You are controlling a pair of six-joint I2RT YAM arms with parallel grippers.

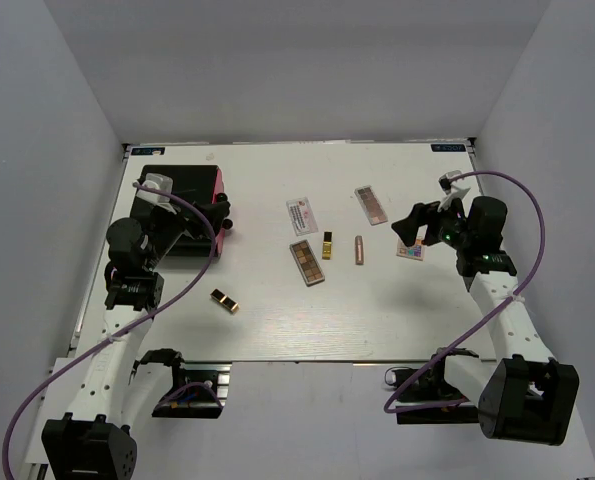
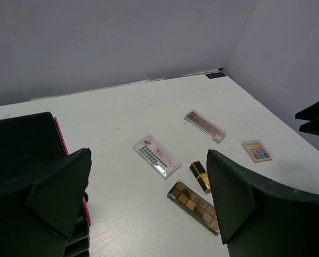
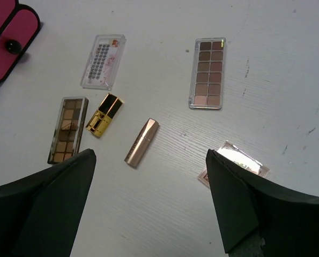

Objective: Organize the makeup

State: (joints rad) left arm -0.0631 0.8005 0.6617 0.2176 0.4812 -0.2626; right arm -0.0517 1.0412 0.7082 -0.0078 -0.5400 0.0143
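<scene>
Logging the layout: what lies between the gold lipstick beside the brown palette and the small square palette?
The rose-pink lipstick, touching neither the gold lipstick nor the square palette; seen in the right wrist view.

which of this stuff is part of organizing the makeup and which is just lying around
For the job: nearer brown palette, farther brown palette, white-pink packet, small multicoloured palette, gold-and-black lipstick, second gold lipstick lying apart, rose-pink lipstick.

Also for the job: black-and-pink case.
</scene>
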